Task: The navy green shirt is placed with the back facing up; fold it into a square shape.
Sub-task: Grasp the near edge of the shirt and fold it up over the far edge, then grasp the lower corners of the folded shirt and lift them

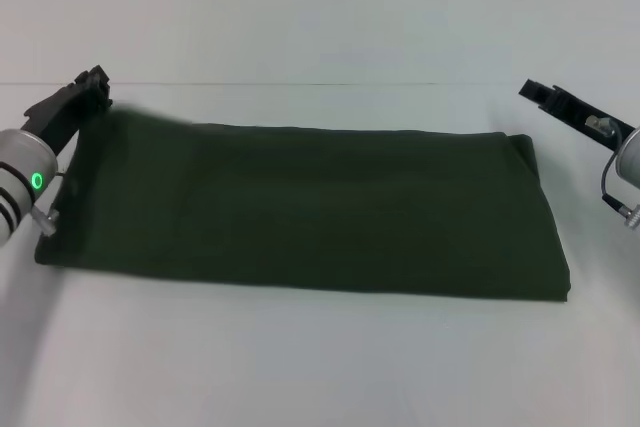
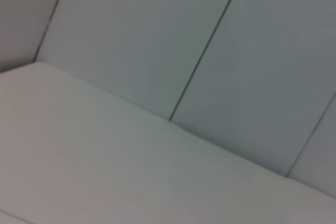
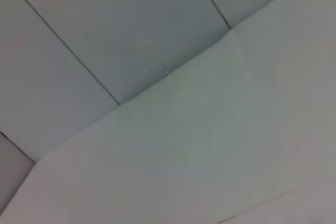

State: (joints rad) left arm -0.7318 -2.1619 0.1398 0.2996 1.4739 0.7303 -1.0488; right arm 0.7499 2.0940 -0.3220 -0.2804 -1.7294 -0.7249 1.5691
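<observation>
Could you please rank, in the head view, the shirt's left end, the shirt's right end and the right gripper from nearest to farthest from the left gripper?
1. Shirt's left end, beside the left gripper.
2. Shirt's right end, across the table.
3. Right gripper, far right.

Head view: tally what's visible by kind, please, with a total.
Navy green shirt, folded into a long rectangle: 1
Black grippers, left gripper at the shirt's far corner, right gripper near its right end: 2
White table: 1
Total: 4
</observation>
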